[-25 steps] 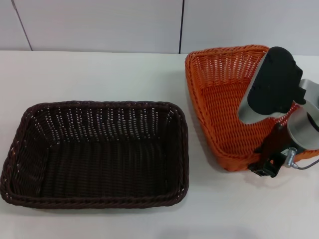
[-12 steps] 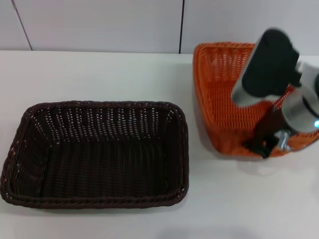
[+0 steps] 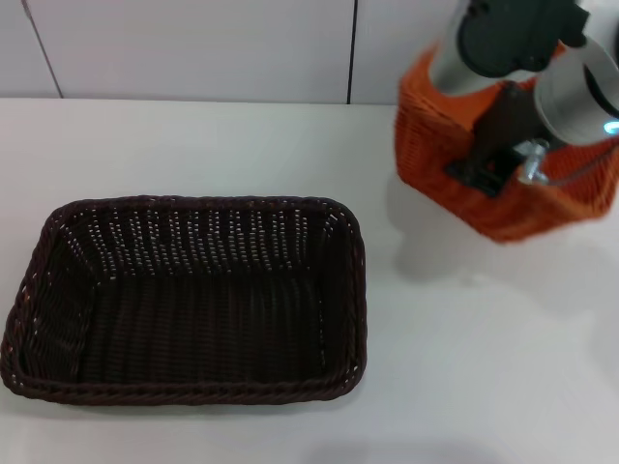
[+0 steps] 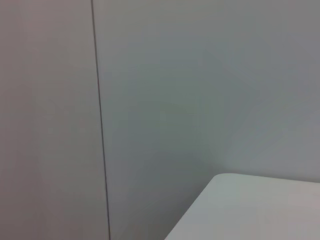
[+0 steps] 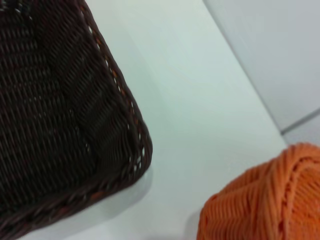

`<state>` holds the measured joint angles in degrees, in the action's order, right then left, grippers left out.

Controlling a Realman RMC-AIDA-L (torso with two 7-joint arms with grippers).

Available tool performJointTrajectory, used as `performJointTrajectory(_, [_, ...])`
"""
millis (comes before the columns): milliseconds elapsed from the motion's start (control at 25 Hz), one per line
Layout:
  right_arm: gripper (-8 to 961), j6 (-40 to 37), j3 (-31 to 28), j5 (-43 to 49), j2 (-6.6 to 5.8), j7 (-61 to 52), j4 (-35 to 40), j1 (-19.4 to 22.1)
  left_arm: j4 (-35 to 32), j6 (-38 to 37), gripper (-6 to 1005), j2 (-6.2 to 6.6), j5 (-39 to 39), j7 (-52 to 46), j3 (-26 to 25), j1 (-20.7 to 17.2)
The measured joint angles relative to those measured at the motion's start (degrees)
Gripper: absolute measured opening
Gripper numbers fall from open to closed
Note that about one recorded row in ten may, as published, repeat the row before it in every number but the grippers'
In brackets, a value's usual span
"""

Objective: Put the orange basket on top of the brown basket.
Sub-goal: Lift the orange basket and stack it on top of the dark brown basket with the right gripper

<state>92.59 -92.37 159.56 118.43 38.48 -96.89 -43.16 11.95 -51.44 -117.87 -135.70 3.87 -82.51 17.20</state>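
Observation:
The orange basket [image 3: 542,208] hangs tilted in the air at the back right, clear of the white table [image 3: 484,387], and its shadow falls on the table beneath it. My right gripper [image 3: 464,82] is shut on its near rim, with the arm's wrist covering much of the basket. One corner of the orange basket [image 5: 265,205] also shows in the right wrist view. The brown basket [image 3: 193,203] sits empty on the table at the left, and its corner [image 5: 55,125] shows in the right wrist view. My left gripper is out of sight.
A pale panelled wall [image 3: 193,48] runs along the table's far edge. The left wrist view shows only wall [image 4: 200,75] and a table corner [image 4: 250,210]. Bare tabletop lies between the two baskets.
The right arm has lifted the orange basket off the table, carrying it up and slightly right. The brown basket has not moved.

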Motion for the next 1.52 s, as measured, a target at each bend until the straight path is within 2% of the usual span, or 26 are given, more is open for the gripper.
performJointTrajectory(160, [156,0.23,1.21,-0.49,0.09,5.39,-0.9,-2.83,-0.04,1.42,801,0.02,0.0,0.0,-0.78,0.38])
performJointTrajectory(280, [156,0.81,5.22,-1.35,0.2,12.88,-3.23,-3.87,-0.06,2.12,801,0.02,0.01,0.0,-0.92,0.54])
performJointTrajectory(480, [155,2.69,14.49,-4.19,0.31,32.97,-10.75,-0.38,-0.07,2.28,801,-0.11,0.03,-0.02,-1.63,0.57])
performJointTrajectory(600, [155,2.44,17.38,-5.49,0.44,41.5,-13.96,1.04,0.05,2.77,801,-0.21,0.06,-0.12,-2.39,0.61])
performJointTrajectory(840, [154,1.96,19.13,-9.3,0.39,45.64,-15.25,1.47,0.0,3.44,801,-0.24,0.09,-0.52,-2.43,0.76])
performJointTrajectory(1120, [153,3.19,23.1,-8.41,0.31,45.45,-10.23,1.3,0.0,3.72,801,-0.38,0.09,-0.57,-2.39,0.49])
performJointTrajectory(1520, [147,-1.48,26.55,-5.54,0.39,42.7,-6.42,1.47,0.06,3.72,801,-0.49,0.09,-0.61,-2.35,0.38])
